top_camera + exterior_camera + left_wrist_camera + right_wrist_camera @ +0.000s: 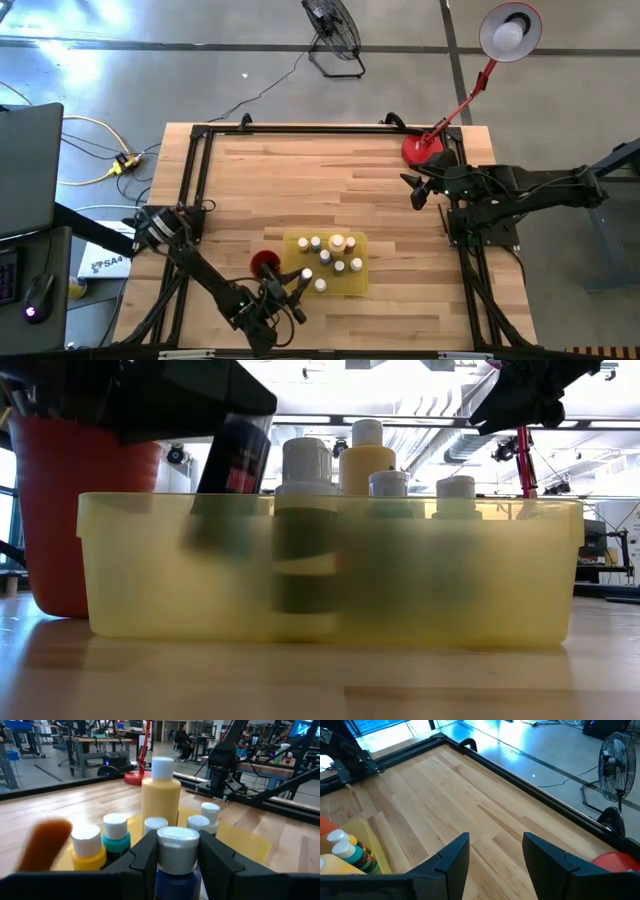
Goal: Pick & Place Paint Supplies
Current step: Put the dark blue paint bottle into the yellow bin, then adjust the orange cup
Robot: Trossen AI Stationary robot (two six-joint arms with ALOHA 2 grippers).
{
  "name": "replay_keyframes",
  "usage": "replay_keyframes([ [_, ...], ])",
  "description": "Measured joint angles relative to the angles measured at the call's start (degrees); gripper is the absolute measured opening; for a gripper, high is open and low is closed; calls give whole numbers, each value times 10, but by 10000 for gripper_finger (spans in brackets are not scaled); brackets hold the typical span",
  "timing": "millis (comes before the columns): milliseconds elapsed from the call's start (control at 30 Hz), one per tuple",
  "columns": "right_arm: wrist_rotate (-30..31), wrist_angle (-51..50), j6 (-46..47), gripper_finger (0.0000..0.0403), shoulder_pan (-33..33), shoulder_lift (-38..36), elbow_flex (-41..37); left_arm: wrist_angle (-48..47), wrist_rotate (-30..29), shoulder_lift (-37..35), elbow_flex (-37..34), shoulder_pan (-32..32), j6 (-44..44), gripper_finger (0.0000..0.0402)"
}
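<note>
A flat yellow tray (352, 290) near the table's front edge holds several paint bottles with pale caps. Among them are a tall yellowish one (160, 795) and a teal one (116, 840). My left gripper (290, 287) is at the tray's near left corner, shut on a dark blue bottle (176, 882) with a pale cap. In the low view this bottle (238, 460) dips behind the tray's translucent wall (450, 590). A red cup (264, 262) stands on the table against the tray's left side. My right gripper (418, 192) hangs open above the table's right part, holding nothing. My left gripper pinches the dark blue bottle between its two fingers (145, 852), around the pale cap (178, 845). The fingers come level from the table's near left side. The bottle hangs a little tilted, its lower end (212, 525) below the tray's rim and above the tray's floor.
A red lamp's base (423, 148) stands at the far right corner. Black frame rails (195, 180) run along the table's edges. The bare wood (470, 795) between the tray and the far edge is free. A fan (335, 35) stands on the floor beyond the table.
</note>
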Motion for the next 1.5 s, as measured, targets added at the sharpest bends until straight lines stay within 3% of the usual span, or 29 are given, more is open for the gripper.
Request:
replay_keyframes([
  [600, -14, 1, 4, 174, 0, 0, 0, 25, 63, 13, 0, 0, -14, 146],
  [800, -30, 1, 4, 174, 0, 0, 0, 107, 46, 13, 16, 0, 136, 177],
  [1000, -30, 1, -1, 174, 0, 0, 0, 107, -52, 9, 53, 0, 268, 194],
  [1500, -30, -1, -17, 174, 0, 0, 0, 101, -55, -104, 64, 23, 479, 196],
])
